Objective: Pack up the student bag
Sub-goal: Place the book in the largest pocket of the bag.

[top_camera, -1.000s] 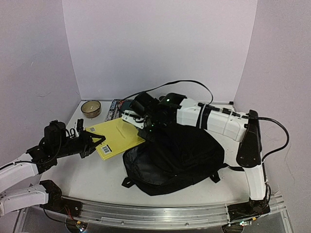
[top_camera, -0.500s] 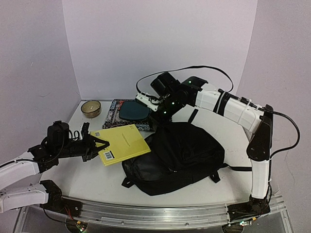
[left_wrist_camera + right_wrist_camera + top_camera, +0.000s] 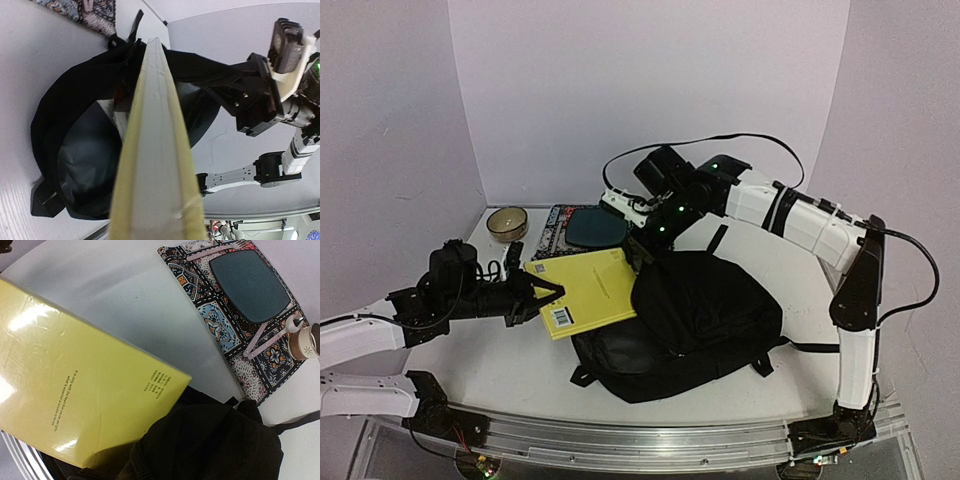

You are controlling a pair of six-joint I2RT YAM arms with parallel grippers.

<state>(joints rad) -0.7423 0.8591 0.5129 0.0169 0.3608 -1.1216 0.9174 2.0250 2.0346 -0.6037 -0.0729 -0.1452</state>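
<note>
- Student bag (image 3: 710, 315): a large black fabric backpack lying flat on the white table (image 3: 520, 360), right of centre and in front of the right arm's base. Its mouth faces left and gapes, and the left wrist view shows dark grey lining (image 3: 85, 160) inside.
- Yellow book (image 3: 588, 288): held off the table and tilted, with a barcode near its gripped corner. Its right edge overlaps the bag's open left side. Seen edge-on from the left wrist, its far end points into the mouth of the bag.
- Left tool (image 3: 538, 298): reaches in from the left, its fingers pinched on the book's near-left edge.
- Right tool (image 3: 645, 248): stretched over from the right, directly above the bag's upper-left rim. It seems to touch the fabric there, but whether the fingers are spread or pressed together cannot be told.
- Patterned mat (image 3: 555, 235): lies flat on the table behind the book, bearing a dark teal pad (image 3: 595, 228). The right wrist view also shows pale pink sticks (image 3: 262, 340) along its edge.
- Bowl (image 3: 507, 222): a tan, round bowl standing upright at the far left of the table, just beside the mat.
</note>
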